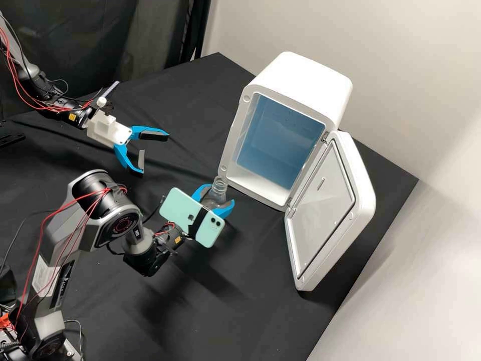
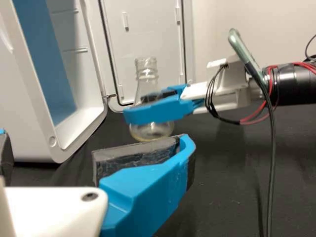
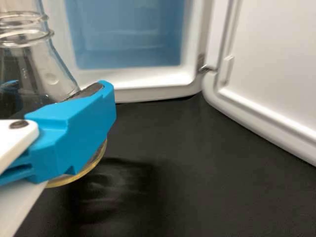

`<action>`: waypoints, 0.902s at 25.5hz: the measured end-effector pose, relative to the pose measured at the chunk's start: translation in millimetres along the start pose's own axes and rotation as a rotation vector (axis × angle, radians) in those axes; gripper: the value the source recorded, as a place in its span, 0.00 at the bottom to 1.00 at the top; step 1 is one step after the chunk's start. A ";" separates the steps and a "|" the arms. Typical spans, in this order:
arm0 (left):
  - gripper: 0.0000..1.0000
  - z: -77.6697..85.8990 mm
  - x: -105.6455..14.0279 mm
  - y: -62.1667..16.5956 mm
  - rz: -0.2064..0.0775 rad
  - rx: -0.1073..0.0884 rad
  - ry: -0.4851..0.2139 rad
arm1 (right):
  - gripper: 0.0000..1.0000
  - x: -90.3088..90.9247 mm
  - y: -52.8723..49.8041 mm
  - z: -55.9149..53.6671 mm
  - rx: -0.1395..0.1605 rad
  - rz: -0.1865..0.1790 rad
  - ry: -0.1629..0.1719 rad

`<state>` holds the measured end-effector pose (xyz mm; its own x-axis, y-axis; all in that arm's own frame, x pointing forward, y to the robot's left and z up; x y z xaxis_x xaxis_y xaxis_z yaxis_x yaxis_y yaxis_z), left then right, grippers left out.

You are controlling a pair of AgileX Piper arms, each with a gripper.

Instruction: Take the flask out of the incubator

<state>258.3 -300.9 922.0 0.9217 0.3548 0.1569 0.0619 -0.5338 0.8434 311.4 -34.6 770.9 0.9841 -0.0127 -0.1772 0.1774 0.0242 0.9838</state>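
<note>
Black bench (image 1: 240, 301) spreads wide across the scene, matte and dark, its surface lightly creased like cloth. Its far corner juts toward a plain white wall (image 1: 401, 50). Back left, a dark curtain (image 1: 75, 40) hangs in loose folds, and just beside it stand black upright posts (image 1: 193, 30), right where the curtain meets the wall. Past the bench's near right edge lies a pale surface (image 1: 431, 281), wall or floor, hard to call, with a soft grey shadow (image 1: 386, 260) falling across it alongside the bench.

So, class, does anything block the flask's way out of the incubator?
Nothing visible does. The flask, held by the right gripper, is already outside the incubator, beside its open door.
</note>
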 end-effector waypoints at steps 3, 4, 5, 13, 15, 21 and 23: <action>1.00 0.0 0.0 0.0 0.000 0.005 0.000 | 0.00 -6.8 -13.0 -2.6 0.001 -0.052 0.000; 1.00 0.0 0.0 0.0 0.000 0.007 0.000 | 0.00 -9.2 -17.5 -3.9 0.000 -0.071 0.003; 1.00 0.0 0.0 0.0 0.000 0.007 0.000 | 0.00 -10.3 -19.7 -4.6 -0.002 -0.082 0.006; 1.00 1.3 0.1 0.4 0.001 0.008 -0.004 | 0.00 -11.3 -29.6 -10.8 -0.009 -0.122 0.030; 1.00 1.3 -0.2 -0.1 0.000 0.008 -0.004 | 0.00 -10.6 -35.3 -10.9 -0.006 -0.138 0.027; 1.00 2.1 -2.6 -1.3 -0.002 0.005 -0.005 | 0.00 -5.8 -57.9 -11.2 -0.023 -0.163 0.037; 1.00 2.3 -2.8 -0.5 0.002 0.006 -0.006 | 0.00 -3.7 -62.6 -11.8 -0.029 -0.161 0.045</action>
<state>256.6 -303.4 920.0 0.9240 0.3492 0.1556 0.0623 -0.5391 0.8399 296.8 -24.2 709.6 0.9421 0.0263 -0.3342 0.3325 0.0540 0.9416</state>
